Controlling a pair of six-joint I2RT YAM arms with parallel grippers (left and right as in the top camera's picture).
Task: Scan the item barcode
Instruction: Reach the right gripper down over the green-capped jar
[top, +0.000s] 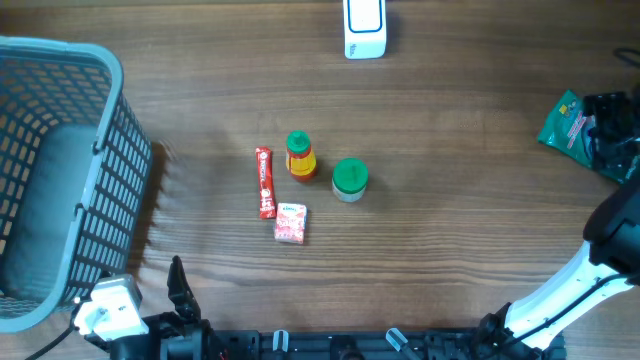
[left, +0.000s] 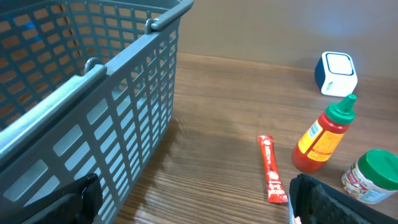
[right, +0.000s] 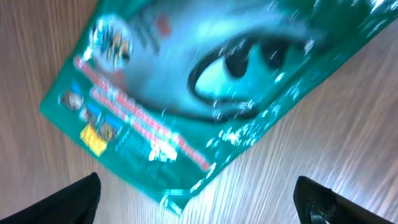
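R gripper (right: 202, 198): jaws wide apart, empty, hovering right over green foil pouch (right: 186, 106). Pouch lies flat on wood table (top: 460, 240), well right of scanner (top: 365, 28), a bit nearer the robot. L gripper (left: 193, 202): also spread, empty, far left of scanner beside grey basket (top: 60, 47). Cluster on robot's side of scanner: sauce bottle (top: 299, 155), green-lid jar (top: 350, 179), red stick pack (top: 265, 183), pink pack (top: 291, 223), none touched.

Risks (my est.): pouch flat + slick, so fingers (right: 78, 202) may skate over it or pinch only a crinkle → drop en route to scanner. No barcode made out on upper face (wrist view blurred); if it's underneath, pouch needs a flip. Foil glare could spoil the read.
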